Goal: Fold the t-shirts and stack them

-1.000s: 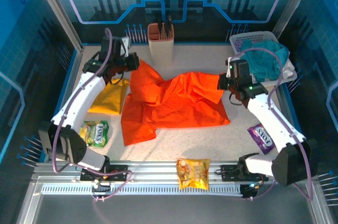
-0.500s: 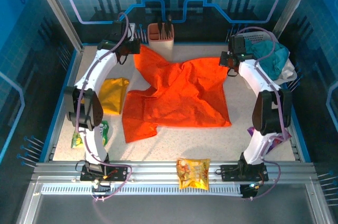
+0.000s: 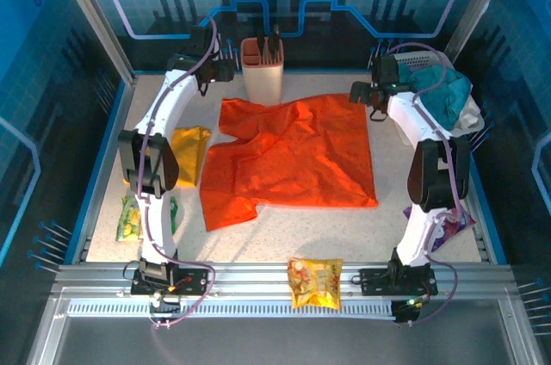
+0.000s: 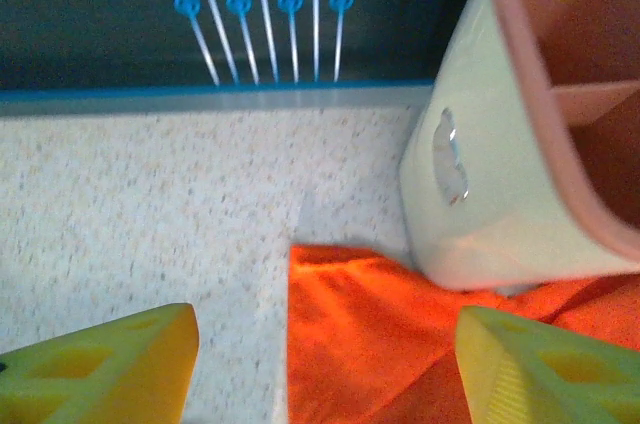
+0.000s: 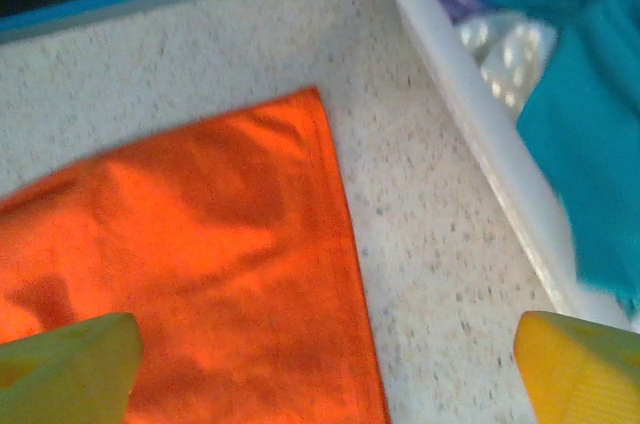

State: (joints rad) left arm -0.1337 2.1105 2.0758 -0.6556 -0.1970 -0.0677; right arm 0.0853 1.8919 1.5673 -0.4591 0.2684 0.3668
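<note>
Speckled table point(image 3: 284, 229): orange t-shirt point(image 3: 297, 158) spread; left claw point(image 4: 325, 326), right claw point(image 5: 328, 334) gape over its far corners

The left arm point(image 3: 168, 111) and right arm point(image 3: 411, 124) share one build: smooth white link shells joined by bulky black joint housings; a thin purple cable point(image 3: 209, 38) runs loose along each, from the black wrist block down to the black base brackets point(image 3: 168, 279) at six o'clock of the overhead view; the left hand point(image 4: 325, 354) carries two blocky yellow fingers point(image 4: 100, 369) with triangular cut-outs in their faces; the right hand point(image 5: 330, 364) has the same kind, one olive in shade, the other bright yellow.
</note>
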